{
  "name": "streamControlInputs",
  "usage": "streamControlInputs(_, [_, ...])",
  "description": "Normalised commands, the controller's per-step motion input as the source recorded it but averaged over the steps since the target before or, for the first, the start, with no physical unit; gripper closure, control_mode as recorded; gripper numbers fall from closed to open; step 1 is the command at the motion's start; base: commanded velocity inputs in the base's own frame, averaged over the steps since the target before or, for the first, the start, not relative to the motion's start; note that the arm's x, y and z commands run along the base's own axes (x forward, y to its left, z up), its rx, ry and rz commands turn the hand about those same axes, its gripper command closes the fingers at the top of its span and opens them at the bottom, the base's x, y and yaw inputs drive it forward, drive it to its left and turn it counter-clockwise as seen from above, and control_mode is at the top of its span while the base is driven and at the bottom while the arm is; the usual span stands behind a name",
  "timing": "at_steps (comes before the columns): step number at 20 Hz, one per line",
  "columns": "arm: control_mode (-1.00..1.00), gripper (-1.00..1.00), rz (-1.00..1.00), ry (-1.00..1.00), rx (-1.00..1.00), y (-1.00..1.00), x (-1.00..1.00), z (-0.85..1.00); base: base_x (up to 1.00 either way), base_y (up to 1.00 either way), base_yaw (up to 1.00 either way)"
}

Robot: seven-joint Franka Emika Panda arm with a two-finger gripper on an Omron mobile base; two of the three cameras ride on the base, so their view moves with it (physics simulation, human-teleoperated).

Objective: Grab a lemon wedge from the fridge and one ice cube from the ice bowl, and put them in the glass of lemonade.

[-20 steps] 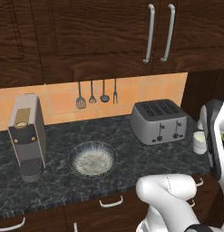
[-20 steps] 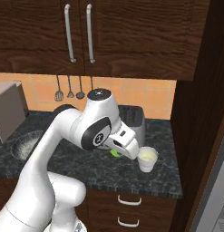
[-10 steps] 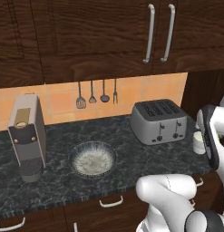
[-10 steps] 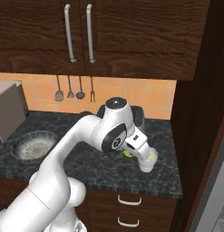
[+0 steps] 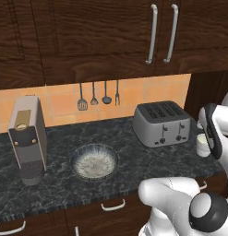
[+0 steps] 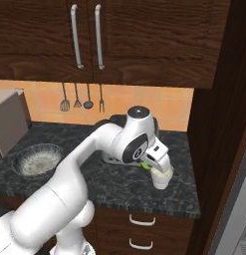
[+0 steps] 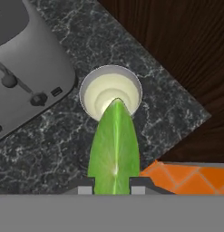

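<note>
Gripper: two-finger gripper (image 7: pixel 112 189) on the white arm, jaws closed on a green wedge-shaped piece (image 7: pixel 114 149); green also peeks out under the hand (image 6: pixel 144 165) in the right base view.
Held piece: green, pointed, leaf-like from the hand camera; its tip overlaps the cup rim in that view. Colour is green, not yellow-orange.
Cup: small whitish translucent cup of pale yellow lemonade (image 7: pixel 111 92), standing on the dark speckled stone counter (image 7: pixel 50 149) just beside the toaster, near the counter's end by the dark wood wall panel (image 7: pixel 177 50). Also seen at (image 5: pixel 203 144) and (image 6: pixel 161 178).
Gripper vs cup: hand sits directly over the cup; touching or just above, hard to say.
Toaster: grey four-slot metal toaster (image 5: pixel 162 122), upright, at the back of the counter.
Ice bowl: round shallow grey speckled bowl, whitish inside (image 5: pixel 94 160), mid-counter, well apart from the cup.
Coffee machine: tall grey-and-beige box (image 5: pixel 27 138), at the counter's other end from the cup.
Utensils: four dark utensils hanging on the orange tiled backsplash (image 5: pixel 93 94).
</note>
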Motion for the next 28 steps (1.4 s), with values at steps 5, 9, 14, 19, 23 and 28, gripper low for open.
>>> streamControlInputs(5, [-1.0, 1.0, 0.0, 0.0, 0.0, -0.1, 0.39, -0.35, 0.0, 0.0, 0.0])
streamControlInputs(9, [-1.0, 1.0, 0.0, 0.0, 0.0, -0.21, 0.2, -0.24, 0.0, 0.0, 0.0])
streamControlInputs(14, [-1.0, 1.0, 0.0, 0.02, 0.0, -0.27, 0.16, -0.06, 0.0, 0.0, 0.0])
streamControlInputs(19, [-1.0, 1.0, 0.0, 0.05, 0.0, -0.02, 0.07, -0.02, 0.0, 0.0, 0.0])
streamControlInputs(23, [-1.0, 1.0, 0.0, 0.04, 0.0, 0.0, 0.0, -0.1, 0.0, 0.0, 0.0])
streamControlInputs(28, [-1.0, 1.0, 0.0, 0.01, 0.0, 0.0, 0.01, -0.12, 0.0, 0.0, 0.0])
